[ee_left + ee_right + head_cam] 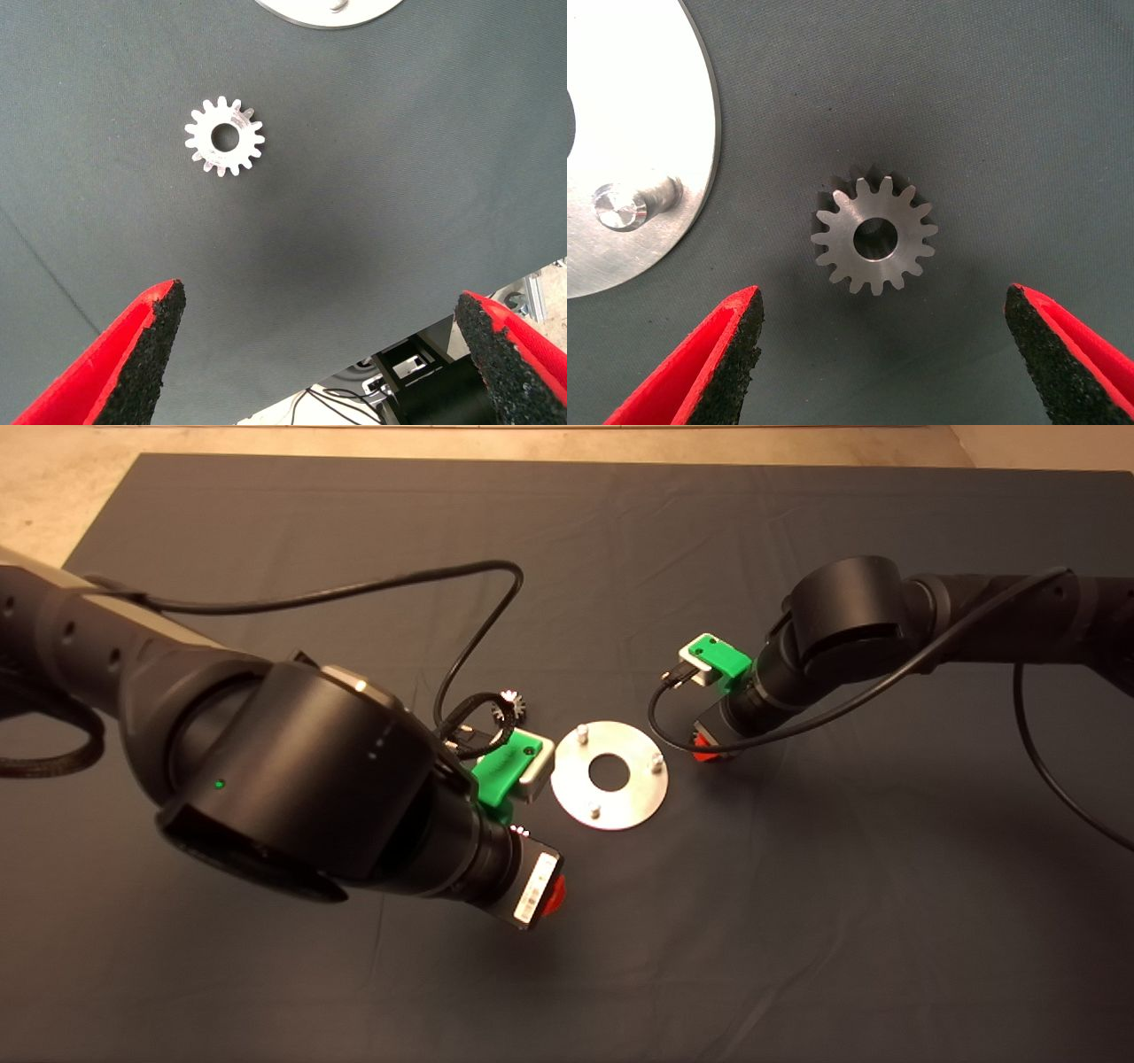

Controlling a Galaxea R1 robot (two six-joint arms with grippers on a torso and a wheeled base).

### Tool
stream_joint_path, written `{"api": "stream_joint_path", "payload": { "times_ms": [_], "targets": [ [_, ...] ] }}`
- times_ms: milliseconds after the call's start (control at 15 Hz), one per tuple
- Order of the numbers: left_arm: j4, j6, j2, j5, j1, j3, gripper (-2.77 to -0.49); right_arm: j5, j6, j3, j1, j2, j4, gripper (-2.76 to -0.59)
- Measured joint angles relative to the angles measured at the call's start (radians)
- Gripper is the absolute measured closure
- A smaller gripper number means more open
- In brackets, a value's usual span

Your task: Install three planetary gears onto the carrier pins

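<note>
**Gears on the mat, pins bare**

On the mat, a flat silver disc with a central hole is seen, its three pins upright and bare. A toothed grey gear with a centre bore is framed flat beneath the right gripper, just beside the disc. Another gear is framed by the left gripper. A third is partly hidden. Both grippers' fingers are spread wide, nothing held.

Disc mid-mat, one gear off its left, three pins upright on it
</note>
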Motion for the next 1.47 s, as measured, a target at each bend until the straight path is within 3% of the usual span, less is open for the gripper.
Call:
{"api": "stream_joint_path", "payload": {
  "times_ms": [533, 933, 1467],
  "targets": [
    [0.000, 0.000, 0.000, 0.000, 0.000, 0.000, -2.19, 0.000, -0.012, -0.017, -0.003, -0.005, 0.000, -2.02],
    [0.000, 0.000, 0.000, 0.000, 0.000, 0.000, -2.19, 0.000, -0.011, -0.021, -0.040, -0.008, -0.001, -2.02],
    [0.000, 0.000, 0.000, 0.000, 0.000, 0.000, -2.19, 0.000, -0.011, -0.024, -0.059, -0.004, -0.001, -2.02]
  ]
}}
